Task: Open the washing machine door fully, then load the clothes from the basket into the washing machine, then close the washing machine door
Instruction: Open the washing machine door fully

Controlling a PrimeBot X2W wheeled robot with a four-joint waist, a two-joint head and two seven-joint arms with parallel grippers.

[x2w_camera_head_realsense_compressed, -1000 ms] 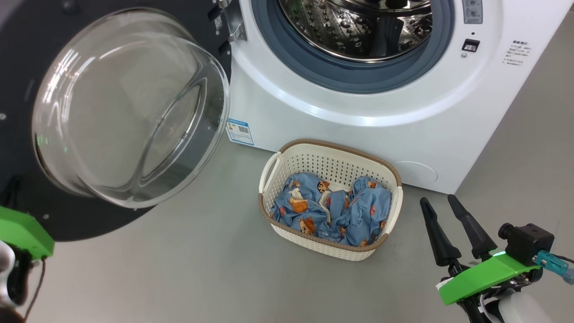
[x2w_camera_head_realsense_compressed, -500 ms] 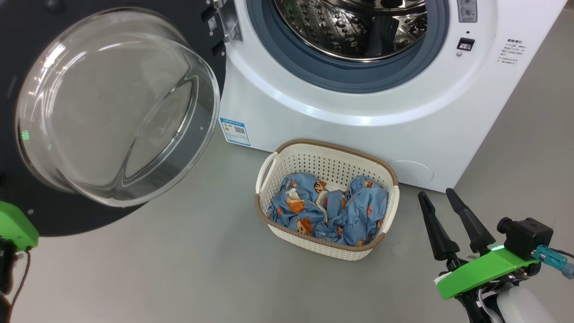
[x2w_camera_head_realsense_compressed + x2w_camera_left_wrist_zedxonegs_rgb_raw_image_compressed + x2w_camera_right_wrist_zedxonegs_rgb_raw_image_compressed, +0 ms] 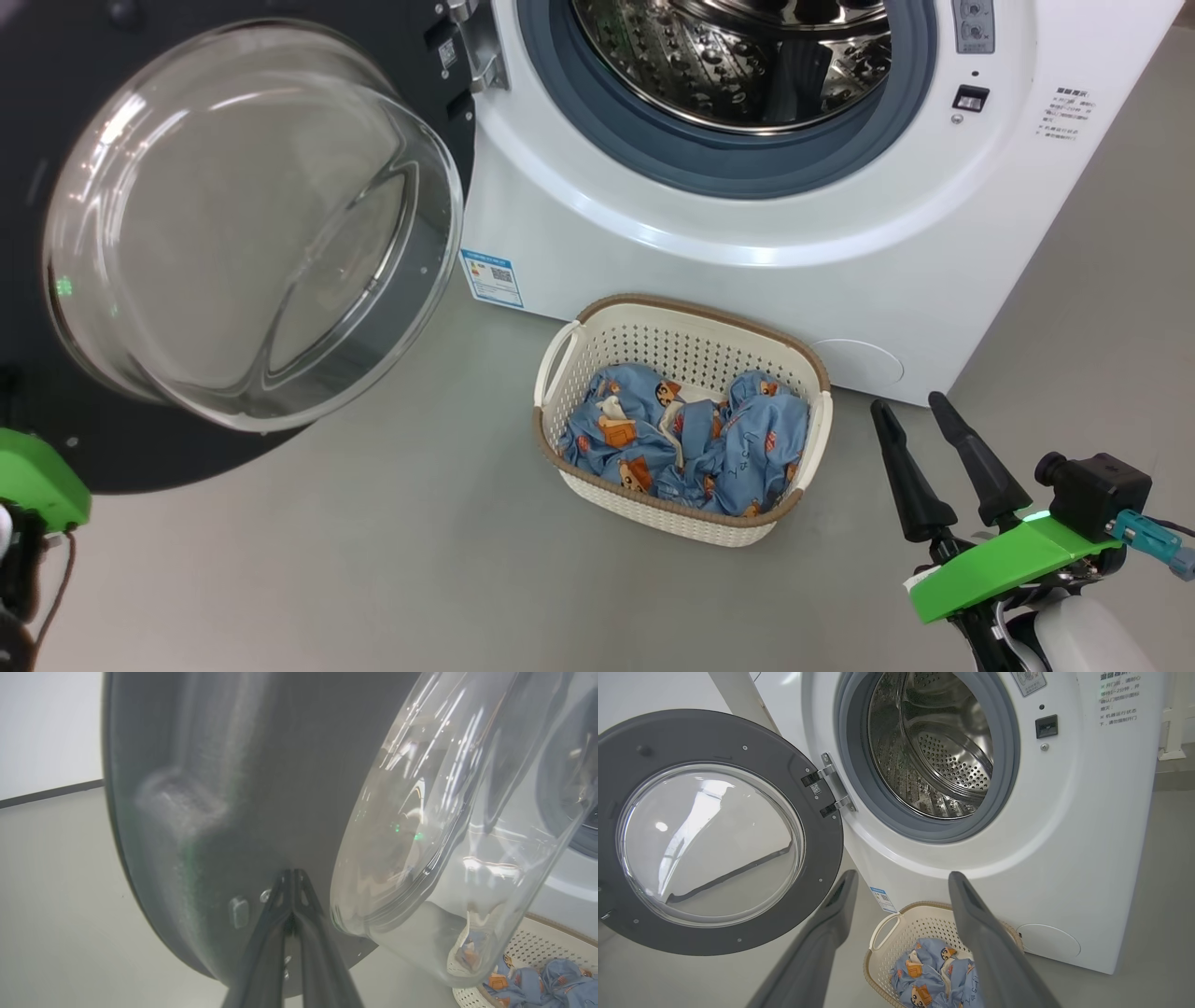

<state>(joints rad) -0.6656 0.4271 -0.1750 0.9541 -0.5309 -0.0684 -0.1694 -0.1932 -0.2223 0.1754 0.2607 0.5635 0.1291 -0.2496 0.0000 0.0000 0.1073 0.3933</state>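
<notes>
Though the washer's (image 3: 747, 271) sticker (image 3: 492, 277) is illegible, left gripper (image 3: 292, 877), clenched empty, points at the door (image 3: 224, 788) rim; right gripper (image 3: 910, 407), spread, sits right of the basket (image 3: 686, 306).

**Left gripper** (image 3: 292, 879): two long dark fingers pressed together along their length, with the tips meeting in one point. Nothing is between them.

**Left wrist:** the left bracket (image 3: 33, 478), bright green, sits at the near left edge of the head view. A thin dark cable (image 3: 51, 583) hangs below it.

**Right gripper** (image 3: 907, 407): near right. The two dark tapered fingers are spread in a wide V and point toward the far side, leaning slightly left. In the right wrist view the right gripper (image 3: 903, 877) shows both fingers well apart, with nothing held.

**Right wrist:** the right bracket (image 3: 1004, 565), bright green and tilted, carries a black camera (image 3: 1092, 493) on its right side. A teal plug (image 3: 1153, 541) sits beyond the camera, and a pale forearm (image 3: 1083, 639) lies at the near edge.
</notes>
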